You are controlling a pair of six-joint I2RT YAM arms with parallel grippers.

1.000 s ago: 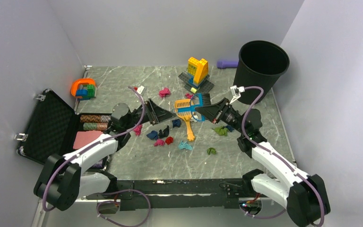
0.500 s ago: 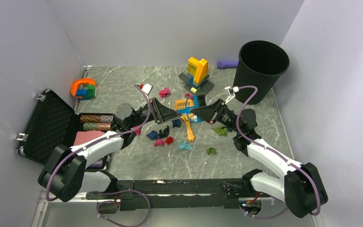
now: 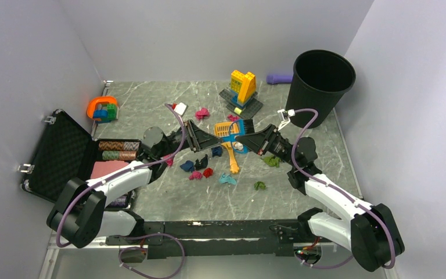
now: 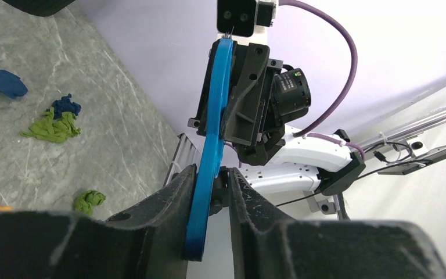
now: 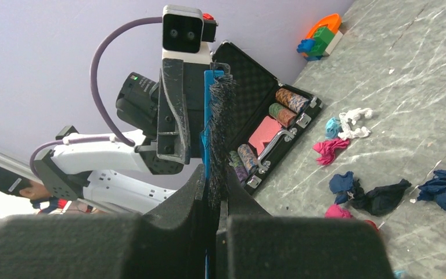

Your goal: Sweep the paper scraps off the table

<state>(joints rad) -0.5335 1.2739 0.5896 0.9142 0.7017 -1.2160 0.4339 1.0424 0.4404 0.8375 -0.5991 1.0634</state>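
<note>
two pincers meet over the middle of the table [image 3: 151, 110]. the left pincer [image 4: 209, 174] is clamped on the handle of the blue hand brush [image 4: 212, 133]; the right pincer [image 5: 212, 174] grips its bristle end. an orange dustpan [image 3: 227, 135] lies just beside them, the paper scraps [image 3: 200, 165] lie strewn on the table around it, and a black bin [image 3: 322, 87] stands far right.

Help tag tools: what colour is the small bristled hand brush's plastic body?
Brush body is blue; clearest in left wrist view.
</note>
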